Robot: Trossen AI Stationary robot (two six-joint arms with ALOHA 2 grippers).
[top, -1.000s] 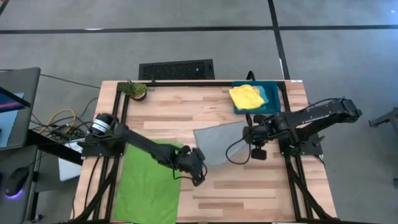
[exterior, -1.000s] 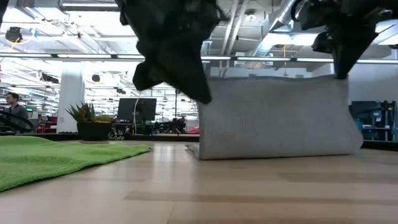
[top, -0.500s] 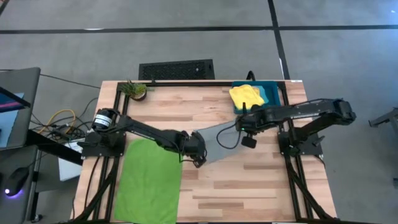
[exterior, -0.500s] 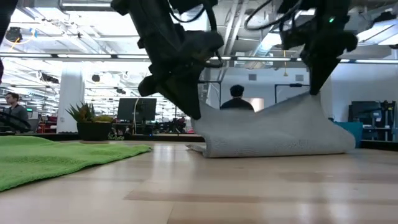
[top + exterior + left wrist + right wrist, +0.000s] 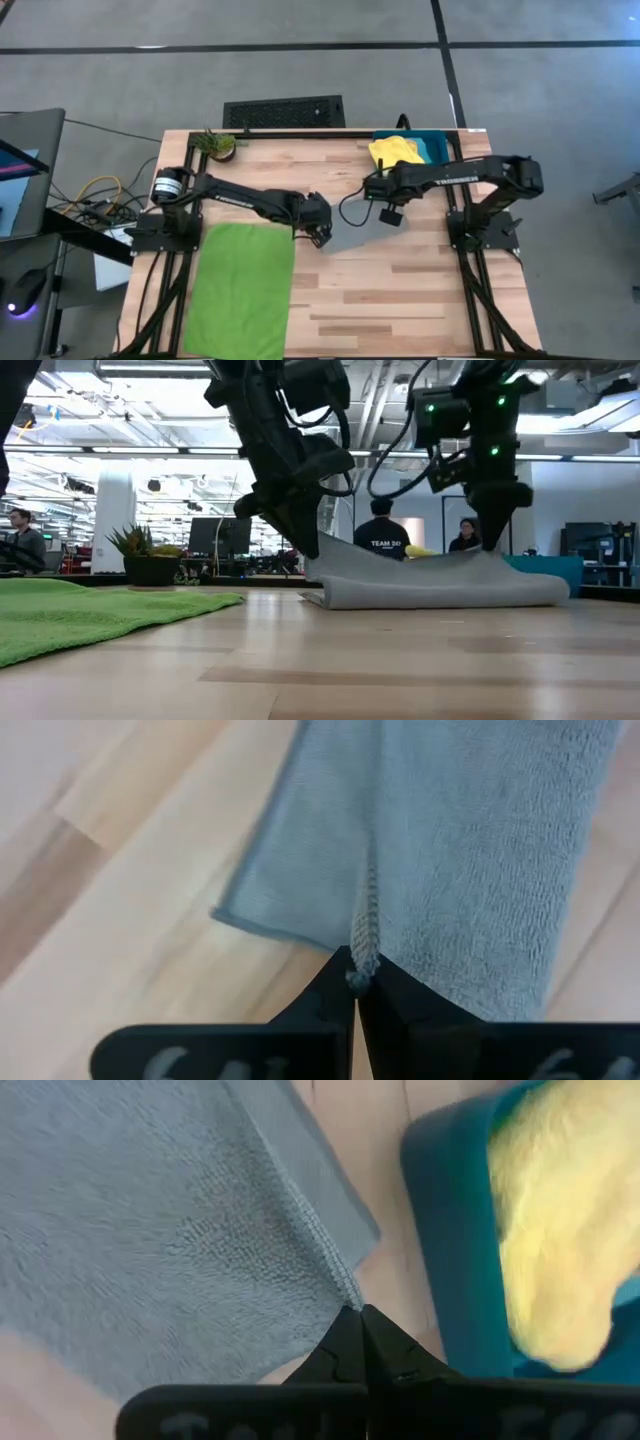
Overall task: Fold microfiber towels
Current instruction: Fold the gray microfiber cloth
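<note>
On the slatted wooden surface (image 5: 400, 290), both sets of jaws are clenched on corners of the grey towel (image 5: 352, 232): the left gripper (image 5: 318, 231) at its nine o'clock end, the right gripper (image 5: 378, 196) at its one o'clock end. The towel's long axis runs between them, doubled over at the surface's centre, so both arms are equally close for laying the pinched edge flat. Outward, the green towel (image 5: 240, 290) lies spread at seven o'clock, and the yellow towel (image 5: 394, 151) sits in the teal bin (image 5: 436, 146) at one o'clock.
</note>
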